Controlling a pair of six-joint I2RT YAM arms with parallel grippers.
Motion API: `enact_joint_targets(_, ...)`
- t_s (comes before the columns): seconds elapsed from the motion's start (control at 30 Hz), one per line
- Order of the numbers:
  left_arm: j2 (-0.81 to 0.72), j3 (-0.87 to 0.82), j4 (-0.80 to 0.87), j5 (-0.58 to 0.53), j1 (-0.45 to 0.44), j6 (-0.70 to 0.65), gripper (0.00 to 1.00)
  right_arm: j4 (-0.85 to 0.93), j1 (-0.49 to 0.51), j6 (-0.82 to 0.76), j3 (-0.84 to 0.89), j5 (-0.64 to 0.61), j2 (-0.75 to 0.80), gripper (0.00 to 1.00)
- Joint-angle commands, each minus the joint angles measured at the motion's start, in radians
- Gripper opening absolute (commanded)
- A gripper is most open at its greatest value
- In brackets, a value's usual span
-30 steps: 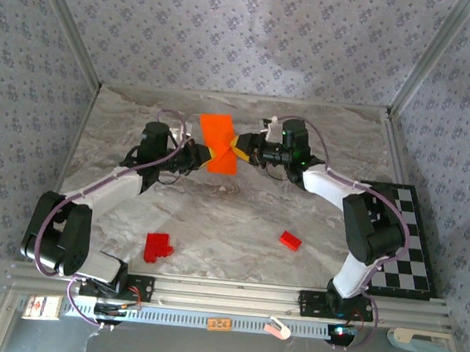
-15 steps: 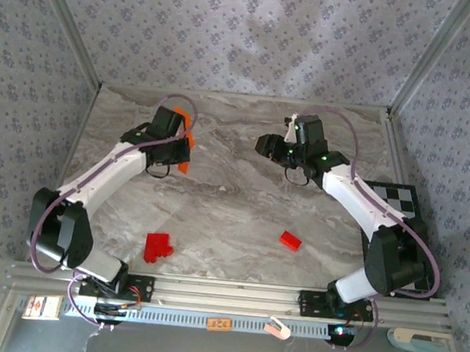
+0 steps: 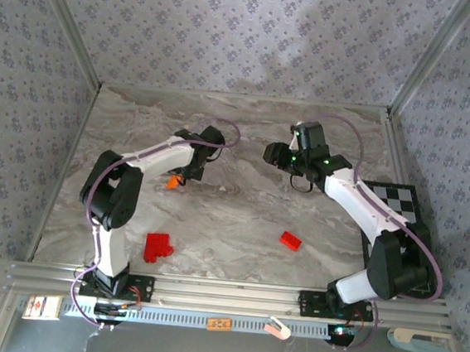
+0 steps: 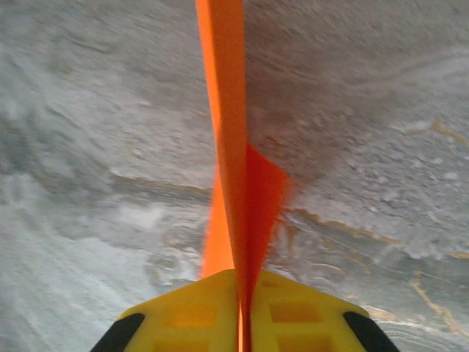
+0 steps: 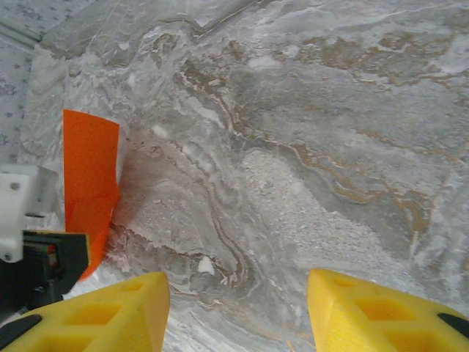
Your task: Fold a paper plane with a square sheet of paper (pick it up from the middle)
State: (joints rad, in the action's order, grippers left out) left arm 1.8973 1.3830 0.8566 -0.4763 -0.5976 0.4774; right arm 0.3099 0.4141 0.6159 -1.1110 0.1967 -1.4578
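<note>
Where the overhead camera looks down on the table [image 3: 240, 214], the sheet of paper [image 3: 171, 182] shows as a small orange scrap left of the middle, nearer the far edge than the near one. It sits just under the left gripper [image 3: 184, 173]. The right gripper [image 3: 272, 155] stands well apart from it, toward the far right corner.

Left wrist view: the sheet of paper [image 4: 233, 147] is folded and seen edge-on, a thin orange blade above the table. The yellow fingers [image 4: 183, 319] are pressed together on its near end, pinching it.

Right wrist view: the yellow fingers [image 5: 110, 315] are spread, with bare table between them. The sheet of paper [image 5: 89, 158] is off to the left, in the left gripper's hold.

Handling, as judged: very light, thin and limp, stiff only along its creases. It is apt to flop, slip or crumple. It is best taken on the layered spine, not on a single flap, with a gentle pinch.
</note>
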Motion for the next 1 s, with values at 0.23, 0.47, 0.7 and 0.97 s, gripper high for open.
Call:
enact_joint_targets(0.23,0.017,0.011,-0.110,0.321,-0.032,0.087,0.38,0.006,-0.020,0.005,0.021,-0.017,0.018,0.53)
enact_joint_targets(0.47,-0.154,-0.057,-0.221,0.555,0.039,0.120,0.51,0.012,-0.009,0.005,0.004,-0.004,-0.013,0.53)
enact_joint_targets(0.7,-0.363,-0.162,-0.285,0.635,0.184,0.179,0.66,0.013,0.105,0.036,-0.106,0.033,-0.172,0.49)
enact_joint_targets(0.97,-0.502,-0.349,-0.348,0.679,0.391,0.254,0.71,0.021,0.301,0.067,-0.373,0.143,-0.489,0.42)
